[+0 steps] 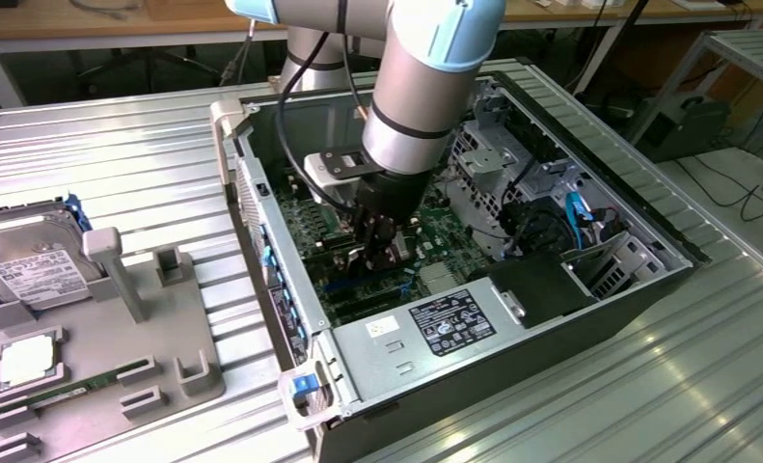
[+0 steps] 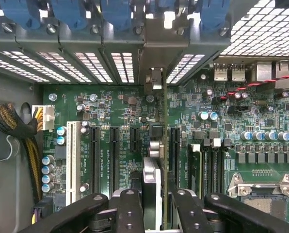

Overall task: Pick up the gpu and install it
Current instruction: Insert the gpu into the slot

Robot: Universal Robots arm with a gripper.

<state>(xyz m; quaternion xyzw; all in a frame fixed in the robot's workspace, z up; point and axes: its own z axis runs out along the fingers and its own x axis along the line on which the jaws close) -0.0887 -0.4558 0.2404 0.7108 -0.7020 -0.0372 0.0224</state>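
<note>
Arm is down inside open PC case (image 1: 355, 371), gripper (image 1: 378, 253) low over motherboard (image 2: 115, 114), gpu (image 2: 153, 160) edge-on between fingers (image 2: 130, 208). Room is tight: rear slot-bracket wall (image 2: 86, 60) just ahead of card, PSU (image 1: 452, 323) close on one side, drive cage (image 1: 510, 154) and black cable bundle (image 1: 535, 227) on exterior view's right. Empty black slots (image 2: 113, 150) flank card both sides. Yellow/black harness (image 2: 16, 131) hugs case wall. Outside, the tray (image 1: 123, 367) w/ hard drive (image 1: 34, 265) sits well apart; ribbed tabletop (image 1: 137, 164) between them is bare.

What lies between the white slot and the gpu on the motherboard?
Between white slot and gpu: three black slots on the green motherboard, in the wrist view.
</note>
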